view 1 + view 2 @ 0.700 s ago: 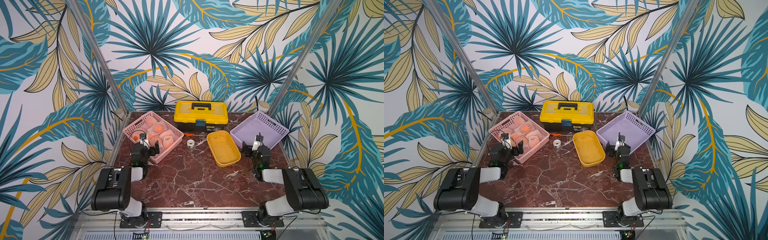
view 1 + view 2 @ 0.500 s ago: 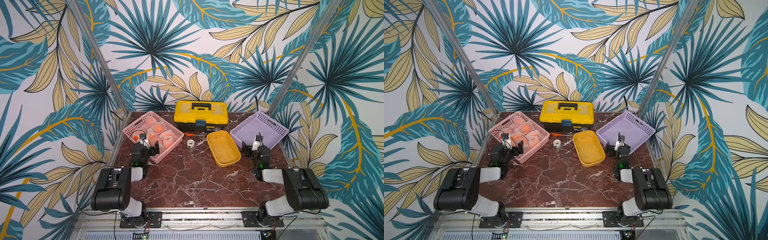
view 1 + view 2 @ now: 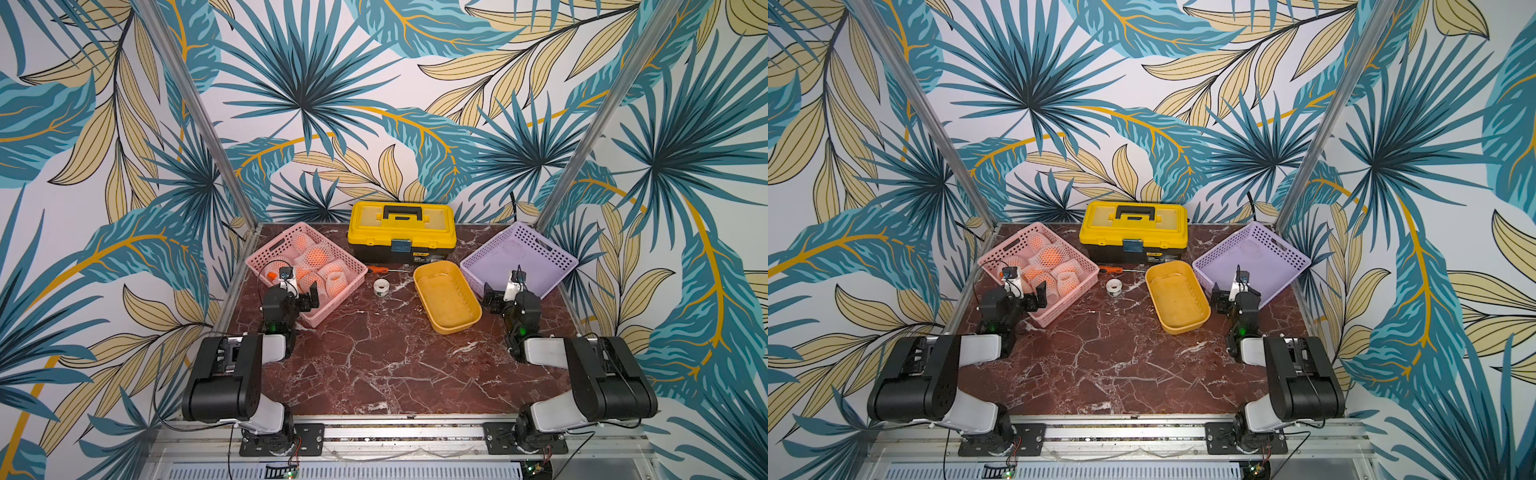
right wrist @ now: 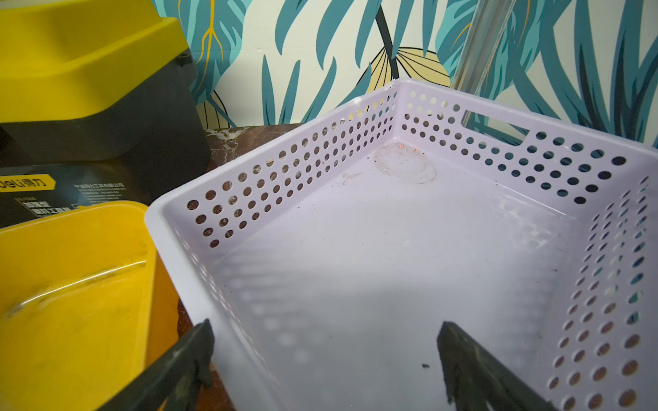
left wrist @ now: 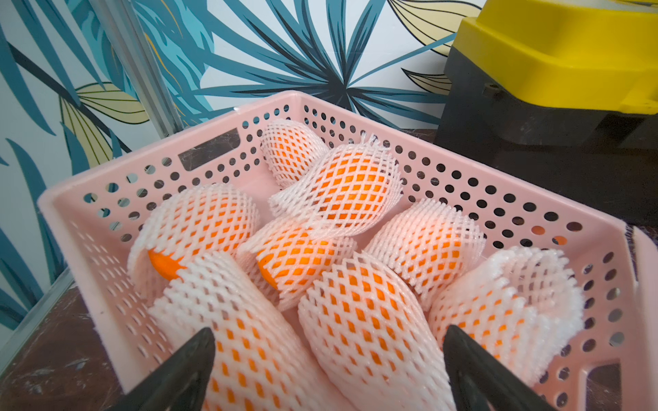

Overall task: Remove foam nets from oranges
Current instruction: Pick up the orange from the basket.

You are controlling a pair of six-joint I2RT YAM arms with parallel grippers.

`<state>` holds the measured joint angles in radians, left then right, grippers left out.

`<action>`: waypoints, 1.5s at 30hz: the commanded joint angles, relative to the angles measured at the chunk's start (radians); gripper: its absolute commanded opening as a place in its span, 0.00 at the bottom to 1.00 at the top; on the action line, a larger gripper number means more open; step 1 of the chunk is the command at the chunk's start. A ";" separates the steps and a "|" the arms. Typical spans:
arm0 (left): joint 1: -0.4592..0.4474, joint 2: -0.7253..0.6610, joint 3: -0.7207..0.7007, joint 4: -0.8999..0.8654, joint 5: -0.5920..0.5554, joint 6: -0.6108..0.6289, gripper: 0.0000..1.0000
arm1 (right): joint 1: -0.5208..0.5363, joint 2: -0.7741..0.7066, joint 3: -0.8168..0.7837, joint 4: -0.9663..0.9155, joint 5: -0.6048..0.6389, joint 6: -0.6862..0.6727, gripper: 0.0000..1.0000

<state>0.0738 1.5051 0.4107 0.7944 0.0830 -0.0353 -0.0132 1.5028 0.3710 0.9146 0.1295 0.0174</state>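
Several oranges, each wrapped in a white foam net, lie piled in the pink basket at the back left of the table; both top views show the pile. My left gripper hovers open at the basket's near corner, its fingertips apart over two netted oranges and touching neither. In a top view the left gripper sits at that corner. My right gripper is open and empty over the near rim of the purple basket, seen likewise in a top view.
A yellow toolbox stands at the back centre. In front of it lie an orange-handled screwdriver and a small white tape roll. An empty yellow tray sits between the tape roll and the empty purple basket.
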 commanded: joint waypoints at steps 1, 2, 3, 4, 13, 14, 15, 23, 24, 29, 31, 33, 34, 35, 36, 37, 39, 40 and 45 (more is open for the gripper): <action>0.012 0.004 0.004 0.001 0.023 -0.009 0.99 | -0.004 0.007 0.006 -0.002 -0.008 -0.012 0.99; 0.013 0.003 0.004 0.001 0.024 -0.011 0.99 | -0.004 0.005 0.006 -0.002 -0.008 -0.013 1.00; 0.012 0.003 0.004 0.001 0.026 -0.012 0.99 | -0.004 0.005 0.005 -0.002 -0.008 -0.011 1.00; 0.013 0.003 0.004 0.001 0.026 -0.012 0.99 | -0.004 0.004 0.004 0.001 -0.007 -0.012 1.00; 0.013 -0.138 0.011 -0.081 0.058 0.003 0.99 | 0.006 -0.169 -0.134 0.118 0.080 -0.002 0.99; 0.006 -0.175 0.014 -0.108 0.058 0.008 1.00 | 0.011 -0.216 -0.134 0.081 0.080 -0.009 0.99; 0.000 -0.217 0.019 -0.131 0.050 -0.005 1.00 | 0.018 -0.273 -0.126 0.027 0.093 -0.013 1.00; 0.000 -0.436 0.224 -0.546 -0.133 -0.469 1.00 | 0.025 -0.565 0.041 -0.455 0.115 0.392 1.00; 0.003 -0.446 0.264 -0.613 -0.126 -0.514 0.99 | 0.025 -0.575 0.065 -0.499 0.045 0.404 1.00; 0.060 -0.474 0.275 -0.716 -0.097 -0.820 0.99 | 0.012 -0.529 0.051 -0.382 -0.128 0.629 0.99; 0.104 -0.463 0.224 -0.606 -0.003 -0.873 1.00 | 0.009 -0.465 0.102 -0.383 -0.246 0.650 1.00; 0.107 -0.436 0.237 -0.597 0.036 -0.850 0.99 | 0.016 -0.401 0.174 -0.437 -0.350 0.646 1.00; 0.108 -0.416 0.249 -0.606 0.052 -0.852 0.99 | 0.037 -0.382 0.198 -0.475 -0.336 0.644 1.00; 0.107 -0.399 0.258 -0.616 0.068 -0.854 1.00 | 0.069 -0.375 0.214 -0.502 -0.315 0.613 0.99; 0.105 -0.380 0.270 -0.628 0.085 -0.850 0.99 | 0.123 -0.373 0.241 -0.559 -0.266 0.561 1.00; 0.099 -0.359 0.287 -0.649 0.095 -0.844 1.00 | 0.193 -0.372 0.280 -0.636 -0.196 0.494 1.00; 0.074 -0.318 0.330 -0.709 0.103 -0.816 1.00 | 0.304 -0.335 0.353 -0.764 -0.106 0.404 0.99; 0.054 -0.290 0.364 -0.757 0.100 -0.795 1.00 | 0.347 -0.303 0.391 -0.818 -0.089 0.389 1.00; -0.077 -0.101 0.609 -1.107 0.105 -0.667 1.00 | 0.572 -0.138 0.523 -0.972 0.070 0.282 1.00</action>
<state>0.0502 1.3369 0.9043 -0.0849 0.1616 -0.7933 0.4713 1.3090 0.8787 0.1135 0.0628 0.4072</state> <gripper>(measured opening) 0.995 0.994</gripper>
